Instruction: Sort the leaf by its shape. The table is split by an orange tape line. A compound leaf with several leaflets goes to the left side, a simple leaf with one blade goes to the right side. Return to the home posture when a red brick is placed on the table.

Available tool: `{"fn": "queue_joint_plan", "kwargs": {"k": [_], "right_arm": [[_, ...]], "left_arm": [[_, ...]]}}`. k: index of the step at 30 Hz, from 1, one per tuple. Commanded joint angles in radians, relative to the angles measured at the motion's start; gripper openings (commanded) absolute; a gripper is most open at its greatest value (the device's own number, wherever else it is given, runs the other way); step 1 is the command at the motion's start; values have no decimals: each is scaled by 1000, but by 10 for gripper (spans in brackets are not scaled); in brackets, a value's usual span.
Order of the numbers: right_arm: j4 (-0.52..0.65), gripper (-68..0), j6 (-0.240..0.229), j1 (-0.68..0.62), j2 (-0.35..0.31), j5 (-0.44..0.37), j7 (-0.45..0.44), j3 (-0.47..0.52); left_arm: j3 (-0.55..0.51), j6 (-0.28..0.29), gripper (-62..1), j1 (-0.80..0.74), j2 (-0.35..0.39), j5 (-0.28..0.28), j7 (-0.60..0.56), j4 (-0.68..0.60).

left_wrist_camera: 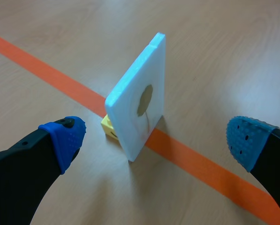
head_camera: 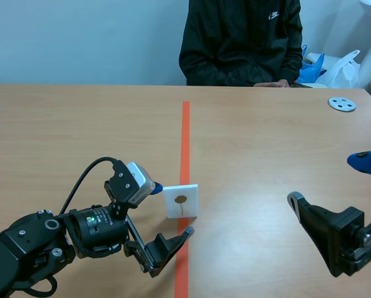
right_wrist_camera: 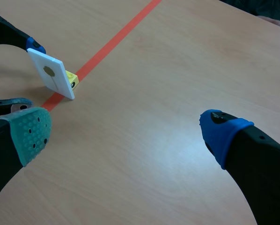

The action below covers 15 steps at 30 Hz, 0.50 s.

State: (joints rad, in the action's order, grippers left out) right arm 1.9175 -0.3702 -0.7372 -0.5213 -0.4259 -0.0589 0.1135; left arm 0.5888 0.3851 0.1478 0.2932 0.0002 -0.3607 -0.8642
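Note left gripper spread wide, flanking upright white square leaf card on orange tape line. Find small yellow block behind card in wrist views only. Right gripper likewise spread, well apart.

Leaf card stands upright on the tape line, in the near half of the counter, with a small block at its base behind. Left tool is spread, one finger to either side of the card, touching neither. Right tool, also spread, sits well apart on the right side. Disc lies far right. A person sits across.
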Motion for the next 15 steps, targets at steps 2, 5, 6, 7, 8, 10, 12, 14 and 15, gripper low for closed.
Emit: {"fn": "queue_joint_plan", "kwargs": {"k": [2, 5, 6, 7, 8, 10, 12, 14, 15], "right_arm": [[10, 4, 4, 8, -2, -3, -14, 10], [10, 4, 4, 8, -2, -3, -14, 10], [10, 4, 4, 8, -2, -3, -14, 10], [10, 4, 4, 8, -2, -3, -14, 10], [10, 4, 4, 8, -2, -3, -14, 10], [10, 4, 4, 8, -2, -3, -14, 10], [10, 4, 4, 8, -2, -3, -14, 10], [10, 4, 4, 8, -2, -3, -14, 10], [10, 4, 4, 8, -2, -3, -14, 10]], "left_arm": [[-4, -2, 14, 14, -19, -6, -17, -7], [-4, -10, 14, 23, -42, -6, -17, 14], [-4, -10, 14, 27, -50, -6, -17, 22], [-4, -11, 14, 32, -56, -6, -17, 32], [-4, -21, 14, 37, -63, -6, -18, 43], [-4, -28, 14, 50, -72, -6, -21, 63], [-4, -32, -6, 63, -77, -6, -37, 82], [-4, -32, -42, 69, -77, -6, -44, 93], [-4, -32, -57, 69, -77, -6, -44, 94]]}}
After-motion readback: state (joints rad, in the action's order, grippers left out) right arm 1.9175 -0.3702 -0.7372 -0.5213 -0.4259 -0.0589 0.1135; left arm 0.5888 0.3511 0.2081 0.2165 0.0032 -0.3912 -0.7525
